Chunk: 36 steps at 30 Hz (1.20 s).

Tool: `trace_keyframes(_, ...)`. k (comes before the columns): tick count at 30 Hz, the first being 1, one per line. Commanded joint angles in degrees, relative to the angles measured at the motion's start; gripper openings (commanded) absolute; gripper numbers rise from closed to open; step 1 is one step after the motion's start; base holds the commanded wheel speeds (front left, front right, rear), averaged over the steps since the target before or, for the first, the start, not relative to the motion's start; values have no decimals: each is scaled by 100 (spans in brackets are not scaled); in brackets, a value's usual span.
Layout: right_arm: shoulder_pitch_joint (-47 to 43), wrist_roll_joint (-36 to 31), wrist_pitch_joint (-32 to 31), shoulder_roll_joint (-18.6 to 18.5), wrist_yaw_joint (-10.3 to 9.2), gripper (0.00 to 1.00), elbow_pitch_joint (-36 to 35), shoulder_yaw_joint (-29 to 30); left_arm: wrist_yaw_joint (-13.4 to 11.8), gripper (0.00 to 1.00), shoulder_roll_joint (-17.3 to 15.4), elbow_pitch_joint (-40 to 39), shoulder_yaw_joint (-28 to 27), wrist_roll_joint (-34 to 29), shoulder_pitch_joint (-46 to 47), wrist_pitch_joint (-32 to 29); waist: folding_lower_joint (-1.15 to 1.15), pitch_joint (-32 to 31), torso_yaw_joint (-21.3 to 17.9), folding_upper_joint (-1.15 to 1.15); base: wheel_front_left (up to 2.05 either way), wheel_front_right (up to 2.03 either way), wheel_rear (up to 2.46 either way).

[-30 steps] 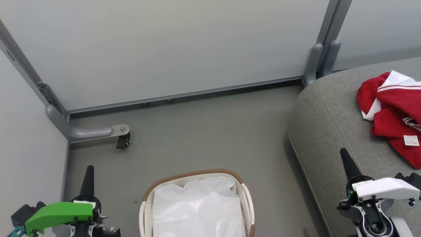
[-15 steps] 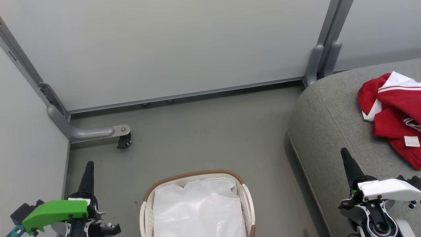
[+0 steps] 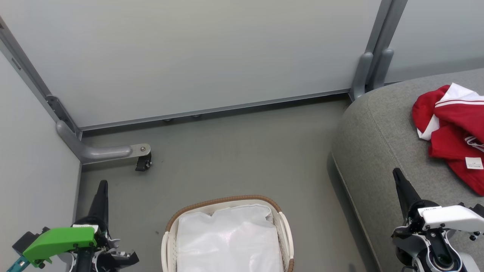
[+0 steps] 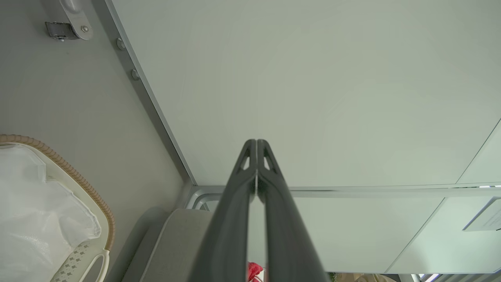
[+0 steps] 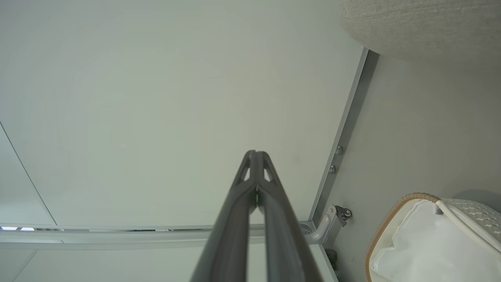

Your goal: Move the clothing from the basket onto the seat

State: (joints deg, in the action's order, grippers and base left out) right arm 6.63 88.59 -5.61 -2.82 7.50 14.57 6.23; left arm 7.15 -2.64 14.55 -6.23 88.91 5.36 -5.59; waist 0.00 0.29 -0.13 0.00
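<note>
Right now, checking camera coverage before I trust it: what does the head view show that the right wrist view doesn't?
Head view: the clothing on the seat, and the shut left gripper. Right wrist view: the right gripper, fingertips pressed together, seen close. Shared: the basket with its white liner, the seat's edge, the wall's castor foot.

Head view from high, facing forward and down at grey floor (image 3: pixel 234 151), left wrist view low, along closed left pincer (image 4: pixel 256 141) toward pale partition panel (image 4: pixel 313 78), right wrist view likewise along right pincer (image 5: pixel 256 152), all sharing white slatted brown-rimmed plastic basket (image 3: pixel 223 199), grey woven sofa cushion (image 3: pixel 378 124)
</note>
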Motion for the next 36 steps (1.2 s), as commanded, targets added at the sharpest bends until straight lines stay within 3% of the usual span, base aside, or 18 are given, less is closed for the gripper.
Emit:
trace_keyframes(1, -55, 112, -47, -15, -2, 0, -39, 22, 39, 0, -40, -45, -29, 100, 114, -36, 0, -2, 2, 0, 0, 0, 0)
trace_keyframes(9, -75, 416, -116, -12, -2, 0, -77, 45, 53, 0, -42, -63, -43, 383, 136, -121, 0, -12, 13, 0, 0, 0, 0)
trace_keyframes(36, -73, 390, -110, -12, -1, 0, -71, 41, 53, 0, -42, -58, -40, 359, 123, -116, 0, -12, 13, 0, 0, 0, 0)
